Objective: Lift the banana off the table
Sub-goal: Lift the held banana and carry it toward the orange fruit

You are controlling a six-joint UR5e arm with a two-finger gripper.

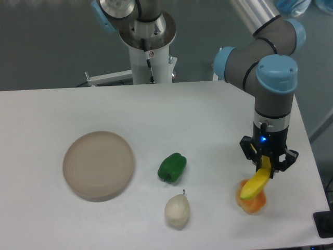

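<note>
The yellow banana point(256, 183) hangs tilted in my gripper point(267, 164), which is shut on its upper end at the right side of the white table point(208, 120). The banana's lower end sits in front of the lumpy orange fruit point(252, 202), so it partly hides that fruit. I cannot tell whether the banana's tip touches the orange fruit or clears it.
A round beige plate point(99, 165) lies at the left. A green pepper point(172, 167) and a whitish pear point(177, 210) lie in the middle front. The table's right edge is close to the gripper. The robot base point(148, 47) stands at the back.
</note>
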